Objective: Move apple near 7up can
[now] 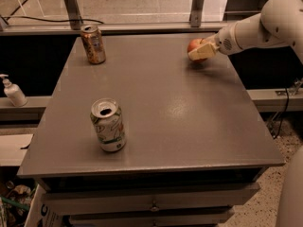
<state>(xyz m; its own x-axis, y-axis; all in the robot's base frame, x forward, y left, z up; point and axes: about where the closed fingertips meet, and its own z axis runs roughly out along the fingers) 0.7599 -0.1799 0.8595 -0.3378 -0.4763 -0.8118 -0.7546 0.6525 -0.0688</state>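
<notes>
neighbours: orange-brown can [93, 44] stands upright at the far left corner of the table [180, 117], well apart from both task things; a white pump bottle [13, 91] stands on a ledge off the left edge.
path: bare tabletop lies between the apple [193, 44] and the 7up can [108, 125]; the orange-brown can stands off to the side of that line.
apple: at the far right corner, well apart from the 7up can; whether it touches the top is not clear.
7up can: upright near the front left, open top up.
gripper: the gripper [199, 51] is closed on the apple, a cream finger across its near side; the white arm [265, 25] comes in from the right.
surface: flat grey top with a dull sheen, drawers [151, 205] with small knobs below the front edge.
room: light floor behind the table, two metal posts [71, 6], a black cable [52, 19] on the floor, dark gaps at either side.
</notes>
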